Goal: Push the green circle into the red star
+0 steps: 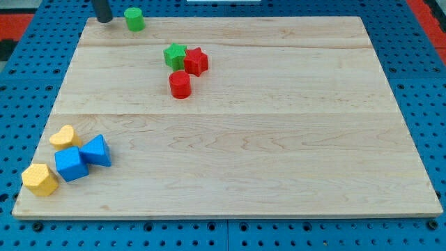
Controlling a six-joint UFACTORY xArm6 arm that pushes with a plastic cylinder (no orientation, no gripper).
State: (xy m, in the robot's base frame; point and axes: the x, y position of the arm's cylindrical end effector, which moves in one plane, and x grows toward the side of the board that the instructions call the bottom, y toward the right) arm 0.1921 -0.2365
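My tip (103, 20) at the view's top left, a bare rod with nothing held, green circle (134, 19) just to its right, not touching, red star (196, 61) farther right and lower, touching a green star (175, 55)

a pale wooden surface (279, 139) fills most of the view, built of broad planks whose seams run from the view's left to the view's right, with fine grain along them. its top edge lies level with my tip (104, 20), and the rest spreads below and to the view's right of it. under the surface sits a blue pegboard (411, 90) with rows of small dark holes, showing on every side. red patches (14, 24) show in the view's top corners. the light is even and soft.
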